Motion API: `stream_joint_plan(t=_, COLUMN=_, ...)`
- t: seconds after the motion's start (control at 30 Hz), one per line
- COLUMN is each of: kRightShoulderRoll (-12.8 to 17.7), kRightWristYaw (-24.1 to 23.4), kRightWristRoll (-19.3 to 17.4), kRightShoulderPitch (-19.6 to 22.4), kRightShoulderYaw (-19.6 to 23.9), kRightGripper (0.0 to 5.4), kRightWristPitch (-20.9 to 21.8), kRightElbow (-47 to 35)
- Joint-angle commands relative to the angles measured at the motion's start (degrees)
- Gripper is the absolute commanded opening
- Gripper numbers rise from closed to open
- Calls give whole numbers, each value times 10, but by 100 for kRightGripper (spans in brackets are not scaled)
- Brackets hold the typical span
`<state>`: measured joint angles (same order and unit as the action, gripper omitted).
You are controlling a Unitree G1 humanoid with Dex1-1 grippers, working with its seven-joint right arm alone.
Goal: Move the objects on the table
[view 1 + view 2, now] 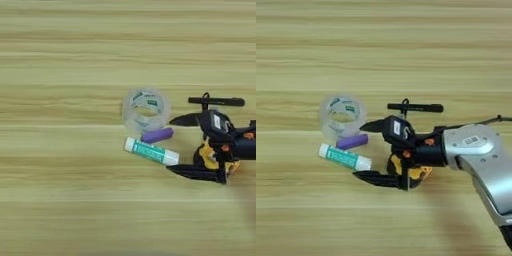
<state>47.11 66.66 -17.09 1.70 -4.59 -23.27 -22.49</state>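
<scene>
Four small objects are lying on the table (60, 60): one clear tape roll (146, 109), one purple cylinder (157, 135), one green-and-white glue stick (151, 151), and one black pen (216, 101)

Silver right forearm (483, 155) reaching leftward, hand (367, 151) with black fingers spread wide

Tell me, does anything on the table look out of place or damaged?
Nothing looks damaged or spilled. The tape roll, purple cylinder and glue stick lie close together.
</scene>
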Motion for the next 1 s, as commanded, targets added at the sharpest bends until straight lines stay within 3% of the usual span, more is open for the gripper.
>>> stream_joint_plan(t=0.03, kRightShoulderRoll=13, kRightWristYaw=-20, kRightWristRoll=21, kRightShoulderPitch=6, kRightShoulderYaw=4, kRightGripper=536, kRightWristPitch=25, kRightElbow=-12)
stream_joint_plan(t=0.6, kRightShoulderRoll=-25, kRightWristYaw=-58, kRightWristRoll=108, kRightShoulderPitch=3, kRightShoulderYaw=-47, kRightGripper=536, kRightWristPitch=57, kRightElbow=42)
stream_joint_plan(t=1.0, kRightShoulderRoll=-52, kRightWristYaw=-75, kRightWristRoll=150, kRightShoulderPitch=22, kRightShoulderYaw=-66, kRightGripper=412, kRightWristPitch=81, kRightElbow=95)
